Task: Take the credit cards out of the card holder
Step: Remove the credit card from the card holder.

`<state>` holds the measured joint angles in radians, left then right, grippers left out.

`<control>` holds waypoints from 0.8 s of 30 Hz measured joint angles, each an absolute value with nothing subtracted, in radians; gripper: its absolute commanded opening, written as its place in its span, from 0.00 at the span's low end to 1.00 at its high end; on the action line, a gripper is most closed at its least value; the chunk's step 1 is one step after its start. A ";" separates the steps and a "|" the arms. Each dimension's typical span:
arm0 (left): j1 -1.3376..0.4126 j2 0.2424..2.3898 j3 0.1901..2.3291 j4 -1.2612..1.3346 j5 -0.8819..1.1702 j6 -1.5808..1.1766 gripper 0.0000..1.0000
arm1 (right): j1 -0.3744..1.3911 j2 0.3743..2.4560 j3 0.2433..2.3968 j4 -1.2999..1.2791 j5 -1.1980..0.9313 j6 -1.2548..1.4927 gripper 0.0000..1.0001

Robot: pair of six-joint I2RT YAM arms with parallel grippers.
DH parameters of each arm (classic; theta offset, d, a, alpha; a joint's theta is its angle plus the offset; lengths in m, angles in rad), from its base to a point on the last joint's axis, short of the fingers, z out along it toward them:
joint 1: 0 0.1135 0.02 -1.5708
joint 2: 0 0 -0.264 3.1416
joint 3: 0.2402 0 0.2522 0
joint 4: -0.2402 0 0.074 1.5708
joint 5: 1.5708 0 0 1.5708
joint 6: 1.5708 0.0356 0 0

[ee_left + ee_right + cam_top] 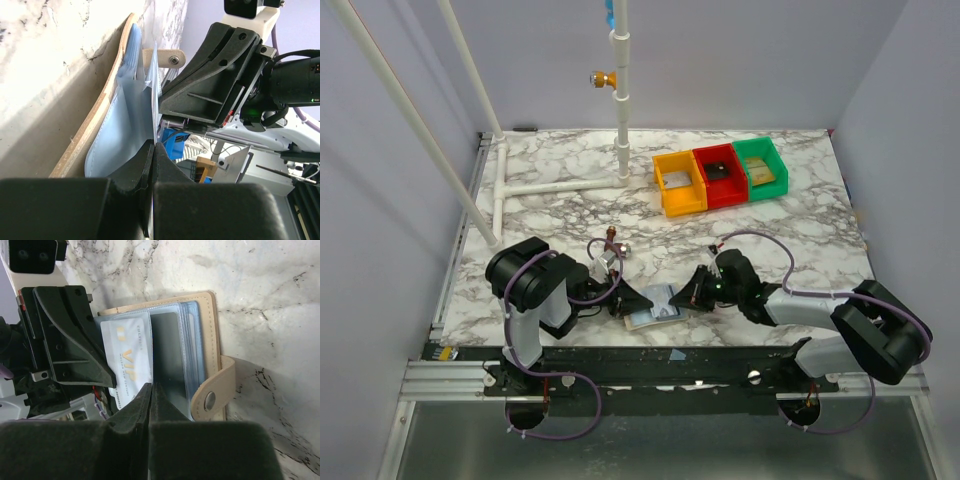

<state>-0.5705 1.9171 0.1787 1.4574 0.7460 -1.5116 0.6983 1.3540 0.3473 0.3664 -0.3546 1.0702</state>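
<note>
Top external view is showing the card holder [657, 303] lying open low in the centre of the frame, on the marble table [560, 215], right between the two grippers. Left gripper [152, 146] is pinching tight on one of its clear blue sleeves. Right gripper [151, 386] is sitting with fingers together at the lower edge of a white VIP card [127, 352]; whether it is actually nipping the card, I cannot tell.

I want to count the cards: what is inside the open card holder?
The card holder shows a white VIP card and a dark card beside it, in clear sleeves. Sleeves underneath are covered; their contents cannot be seen.
</note>
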 measured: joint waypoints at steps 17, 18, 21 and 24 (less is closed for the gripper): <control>-0.570 1.808 0.181 1.276 0.744 -1.409 0.00 | 0.698 1.274 0.363 0.228 -0.229 1.005 0.01; -0.570 1.794 0.182 1.250 0.741 -1.396 0.00 | 0.698 1.273 0.366 0.218 -0.220 1.000 0.01; -0.570 1.737 0.189 1.150 0.733 -1.354 0.00 | 0.698 1.271 0.369 0.196 -0.196 0.989 0.01; -0.570 1.680 0.203 1.033 0.715 -1.304 0.00 | 0.698 1.271 0.369 0.178 -0.185 0.982 0.01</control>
<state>-0.5705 1.6798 0.2031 1.0328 0.7155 -1.3041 0.6983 1.2705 0.3695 0.1783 -0.1848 0.9825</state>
